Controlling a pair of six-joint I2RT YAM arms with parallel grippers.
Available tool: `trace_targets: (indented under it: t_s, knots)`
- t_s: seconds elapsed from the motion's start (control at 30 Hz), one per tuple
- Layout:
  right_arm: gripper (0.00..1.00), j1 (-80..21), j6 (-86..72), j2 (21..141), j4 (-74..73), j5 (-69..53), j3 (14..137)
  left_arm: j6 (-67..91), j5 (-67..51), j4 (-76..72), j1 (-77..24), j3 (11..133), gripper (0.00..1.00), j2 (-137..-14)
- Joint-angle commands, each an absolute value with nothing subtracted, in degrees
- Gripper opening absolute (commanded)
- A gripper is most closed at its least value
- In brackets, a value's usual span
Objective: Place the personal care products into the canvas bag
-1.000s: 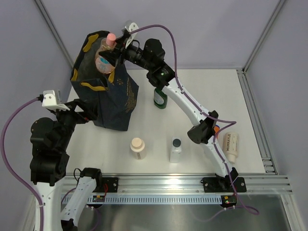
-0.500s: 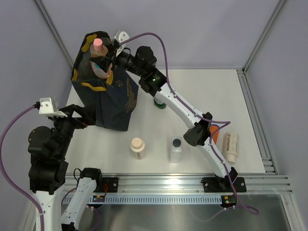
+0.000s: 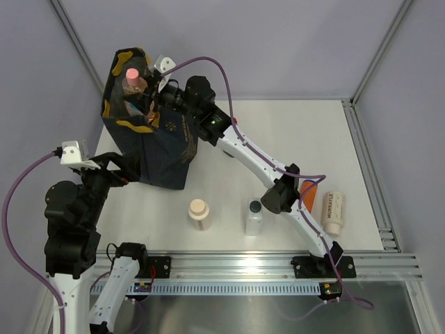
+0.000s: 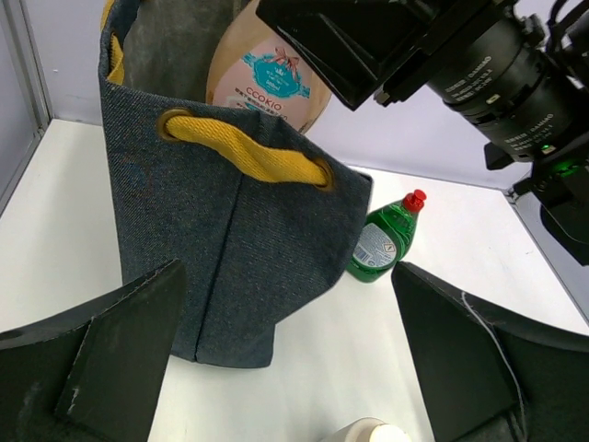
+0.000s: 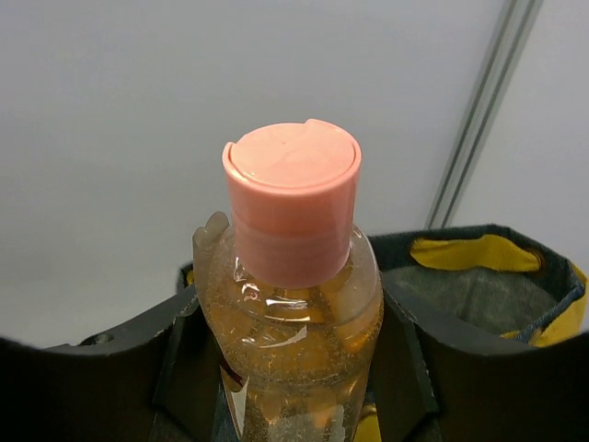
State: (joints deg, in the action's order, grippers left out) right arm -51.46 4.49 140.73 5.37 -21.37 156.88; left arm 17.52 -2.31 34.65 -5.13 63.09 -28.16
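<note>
The navy canvas bag (image 3: 163,149) with mustard handles stands at the far left, its mouth open. My right gripper (image 3: 142,97) is shut on the peach bottle with the pink cap (image 3: 131,80) and holds it upright over the bag's mouth, its lower part below the rim. The right wrist view shows this bottle (image 5: 294,276) between my fingers (image 5: 120,368), with the bag rim (image 5: 479,253) behind. My left gripper (image 3: 119,167) is open and empty beside the bag's near left side (image 4: 230,239). The left wrist view also shows the peach bottle (image 4: 271,83) above the bag.
A green bottle with a red cap (image 4: 385,241) stands right of the bag. A cream-capped bottle (image 3: 199,213) and a clear dark-capped bottle (image 3: 254,216) stand at the near middle. An orange bottle (image 3: 309,189) and a cream tube (image 3: 334,212) lie at the right.
My right gripper has carried the peach bottle leftwards from the bag's right rim to over its open mouth. The left arm has hardly moved.
</note>
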Motion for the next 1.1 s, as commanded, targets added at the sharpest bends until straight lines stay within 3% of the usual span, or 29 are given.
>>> trace_targets:
  t_s: [0.0, 0.43, 1.07]
  knots:
    - [0.0, -54.8, 3.8, 130.9, 21.8, -19.9, 162.0, 17.1, -2.1, 33.0, -4.8, 63.1, 0.99, -27.9]
    - [0.0, -55.6, -0.4, 135.6, 23.6, -14.2, 160.7, 18.1, -1.7, 36.0, -4.8, 63.9, 0.99, -25.8]
    - [0.0, -50.2, 17.8, 135.7, 4.3, -18.4, 151.4, 19.0, -3.9, 33.3, -4.8, 59.2, 0.99, -24.5]
